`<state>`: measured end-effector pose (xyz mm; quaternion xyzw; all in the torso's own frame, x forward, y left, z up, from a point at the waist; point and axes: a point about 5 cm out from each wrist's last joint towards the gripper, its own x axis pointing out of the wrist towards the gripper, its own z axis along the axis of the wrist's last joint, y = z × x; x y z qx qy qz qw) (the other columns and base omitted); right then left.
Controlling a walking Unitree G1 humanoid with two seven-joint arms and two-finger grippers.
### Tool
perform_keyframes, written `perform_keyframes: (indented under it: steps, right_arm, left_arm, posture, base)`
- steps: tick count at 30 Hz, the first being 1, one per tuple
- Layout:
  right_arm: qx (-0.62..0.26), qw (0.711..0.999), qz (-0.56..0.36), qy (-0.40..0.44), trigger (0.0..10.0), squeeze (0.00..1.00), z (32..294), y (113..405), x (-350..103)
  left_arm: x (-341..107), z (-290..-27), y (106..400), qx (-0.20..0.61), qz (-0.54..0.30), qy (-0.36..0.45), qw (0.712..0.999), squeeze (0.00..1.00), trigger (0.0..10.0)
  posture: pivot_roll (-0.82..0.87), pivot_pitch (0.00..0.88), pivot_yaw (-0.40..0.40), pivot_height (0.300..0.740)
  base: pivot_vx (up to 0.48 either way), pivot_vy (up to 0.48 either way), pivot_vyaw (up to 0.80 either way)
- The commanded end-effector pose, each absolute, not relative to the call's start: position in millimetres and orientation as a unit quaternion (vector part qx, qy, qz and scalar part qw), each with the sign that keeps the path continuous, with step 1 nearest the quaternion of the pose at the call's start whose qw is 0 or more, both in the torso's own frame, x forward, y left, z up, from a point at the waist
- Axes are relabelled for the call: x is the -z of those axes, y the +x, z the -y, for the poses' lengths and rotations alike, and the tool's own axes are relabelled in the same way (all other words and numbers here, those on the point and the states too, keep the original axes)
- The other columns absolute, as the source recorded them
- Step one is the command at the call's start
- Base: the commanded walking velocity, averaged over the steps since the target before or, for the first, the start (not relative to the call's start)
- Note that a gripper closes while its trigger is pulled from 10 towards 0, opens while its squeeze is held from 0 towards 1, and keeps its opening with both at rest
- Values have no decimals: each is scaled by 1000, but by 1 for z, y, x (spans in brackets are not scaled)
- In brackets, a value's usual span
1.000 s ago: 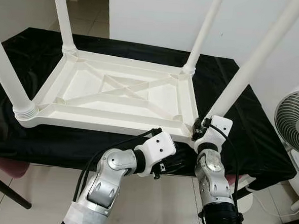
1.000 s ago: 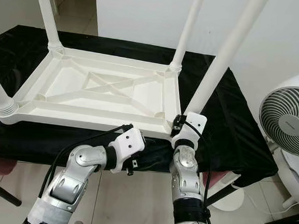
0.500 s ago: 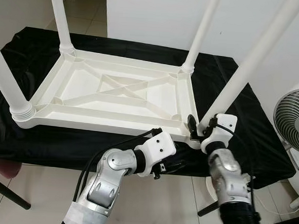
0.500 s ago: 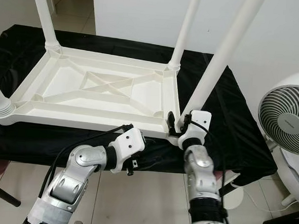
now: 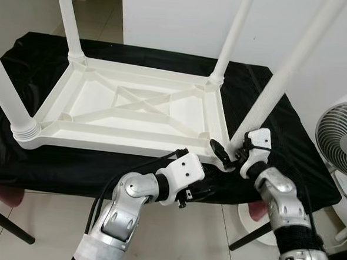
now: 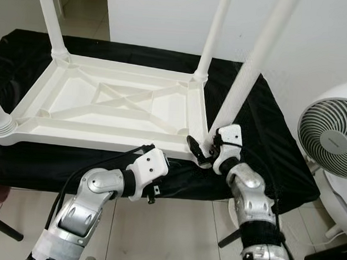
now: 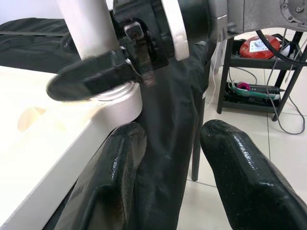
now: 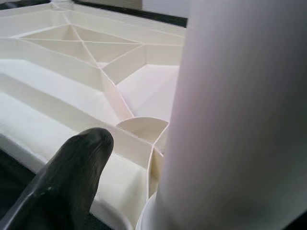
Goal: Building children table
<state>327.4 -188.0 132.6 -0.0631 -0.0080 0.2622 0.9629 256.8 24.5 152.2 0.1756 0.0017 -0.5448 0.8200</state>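
Right hand (image 5: pixel 228 158) at upturned white table (image 5: pixel 133 113).

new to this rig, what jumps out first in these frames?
The white children's table lying upside down on a black-draped surface, its four legs pointing up. Next, the right gripper at the base of the near right leg, fingers open around it, while the left gripper waits open below the table's near edge. A white fan stands at far right.
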Motion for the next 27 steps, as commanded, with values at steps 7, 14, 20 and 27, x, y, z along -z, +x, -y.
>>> perform_keyframes:
  steps: [7, 14, 20, 27]
  right_arm:
    - [-276, 957, -32, -87, 0, 0, 196, 334, -124]
    - [-273, 958, -38, -73, 0, 0, 199, 334, -119]
    - [-188, 979, -34, -71, 0, 0, 202, 337, -117]
    - [-68, 997, -26, 12, 0, 0, 173, 329, -108]
  left_arm:
    - [-159, -22, 264, 444, 26, 153, 883, 0, 10000]
    - [-160, -22, 264, 443, 25, 152, 883, 0, 10000]
    - [-160, -20, 264, 444, 26, 150, 883, 0, 10000]
    - [-160, -18, 264, 446, 27, 147, 882, 0, 10000]
  posture:
    - [119, 44, -73, 740]
    - [113, 48, -74, 740]
    - [110, 48, -75, 740]
    - [98, 47, -76, 740]
  base:
    - [0, 0, 0]
    - [0, 0, 0]
    - [0, 0, 0]
    - [0, 0, 0]
